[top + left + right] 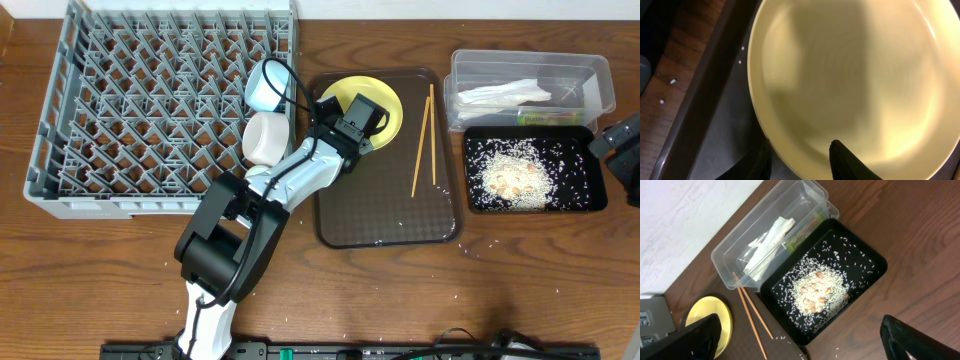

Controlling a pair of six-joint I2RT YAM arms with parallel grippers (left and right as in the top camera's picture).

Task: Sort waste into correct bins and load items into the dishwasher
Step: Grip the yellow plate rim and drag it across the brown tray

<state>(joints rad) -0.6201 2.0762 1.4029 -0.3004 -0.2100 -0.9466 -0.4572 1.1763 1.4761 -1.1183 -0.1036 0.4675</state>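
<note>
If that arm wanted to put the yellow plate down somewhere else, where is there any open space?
The grey dish rack has most peg rows free; only its right edge is crowded, by the light-blue bowl and white bowl. The brown tray is bare below the yellow plate, left of the chopsticks. The clear tub and black tray are occupied.

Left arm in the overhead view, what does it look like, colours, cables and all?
The left arm has white link shells with chunky black joint housings, a thin black cable looping near the wrist, and a black gripper. Its jaws look black and rounded in the left wrist view.
</note>
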